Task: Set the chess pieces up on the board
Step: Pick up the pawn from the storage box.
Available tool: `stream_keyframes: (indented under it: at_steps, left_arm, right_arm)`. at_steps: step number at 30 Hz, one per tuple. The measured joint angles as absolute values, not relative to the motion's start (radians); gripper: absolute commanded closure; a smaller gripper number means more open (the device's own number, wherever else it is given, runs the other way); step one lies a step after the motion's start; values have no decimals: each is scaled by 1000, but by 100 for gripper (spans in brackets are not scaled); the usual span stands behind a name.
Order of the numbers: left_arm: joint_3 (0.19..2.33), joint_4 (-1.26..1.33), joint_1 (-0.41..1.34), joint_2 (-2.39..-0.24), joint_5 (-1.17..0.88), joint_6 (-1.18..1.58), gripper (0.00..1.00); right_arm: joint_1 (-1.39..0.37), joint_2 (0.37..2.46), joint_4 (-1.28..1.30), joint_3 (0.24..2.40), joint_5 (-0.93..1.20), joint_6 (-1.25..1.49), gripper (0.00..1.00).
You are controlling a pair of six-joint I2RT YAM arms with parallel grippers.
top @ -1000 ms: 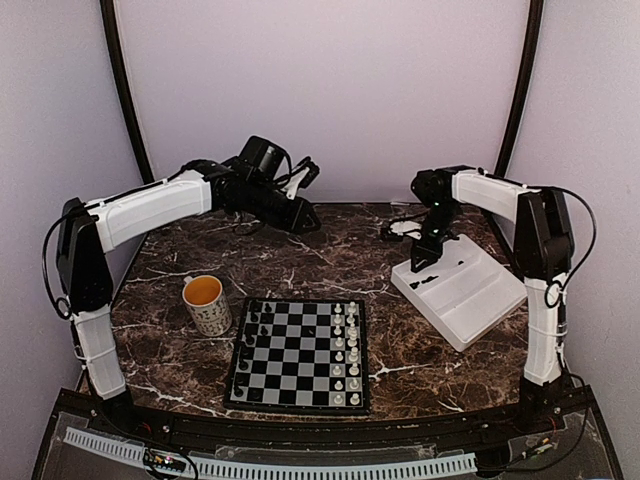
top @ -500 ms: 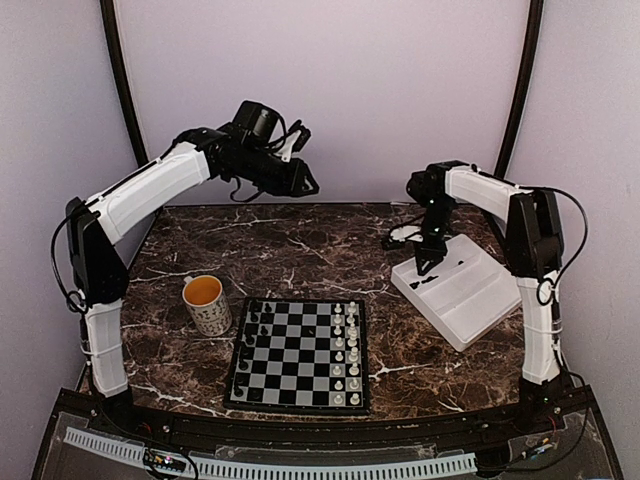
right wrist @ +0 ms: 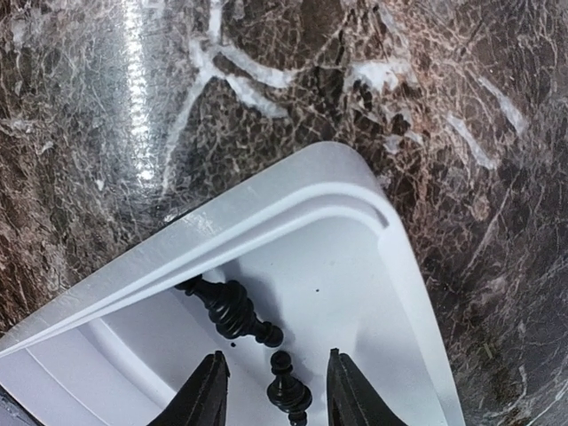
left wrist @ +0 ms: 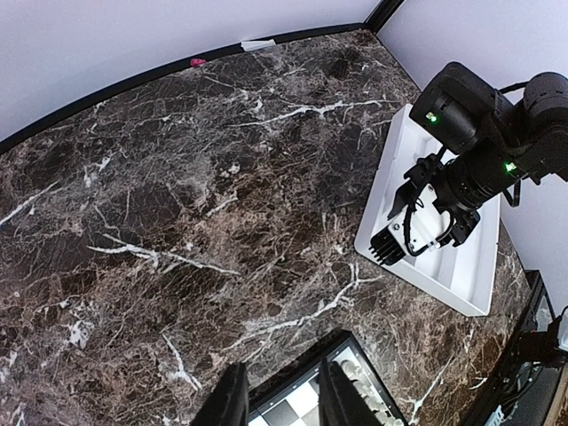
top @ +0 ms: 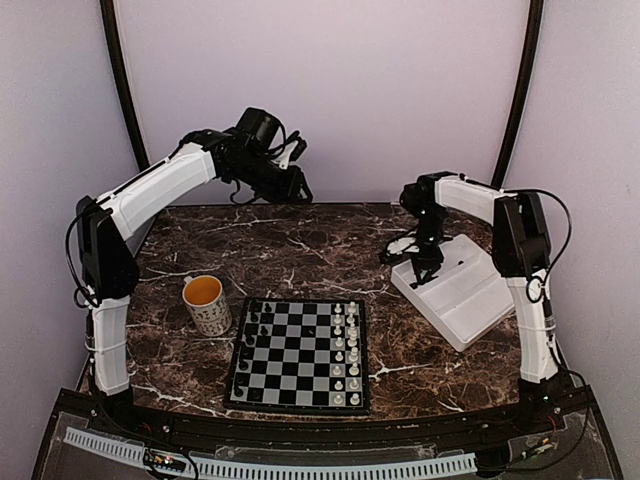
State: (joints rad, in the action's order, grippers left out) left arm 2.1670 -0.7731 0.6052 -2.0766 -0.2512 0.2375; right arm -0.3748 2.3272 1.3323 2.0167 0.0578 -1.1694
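Observation:
The board lies at the front middle of the table, with black chess pieces on its left columns and white ones on its right columns. A corner of the board shows in the left wrist view. My right gripper hangs open over the left corner of the white tray. In the right wrist view my right gripper straddles a small black piece lying in the tray, with a larger black piece beside it. My left gripper is open, empty and high at the back left.
A patterned mug with orange inside stands left of the board. The tray sits angled at the right, and also shows in the left wrist view under my right arm. The table is dark marble with a wall behind it.
My left arm has shifted its gripper slightly, still high near the wall. My right gripper has come down over the tray corner.

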Motion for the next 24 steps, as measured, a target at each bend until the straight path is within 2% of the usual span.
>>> stream_keyframes:
  at_steps: [8,16,24]
  left_arm:
    - [2167,-786,604,-2077,-252,244,70]
    - [2167,-782,604,-2077,-263,257,71]
    - [2120,-724,605,-2077,-308,290,73]
  right_arm:
    - [-409,2327,1270,1955,24,-1229,58]
    - [-414,2310,1219,1921,10,-1252,78]
    - [-376,2269,1185,1864,34,-1257,83]
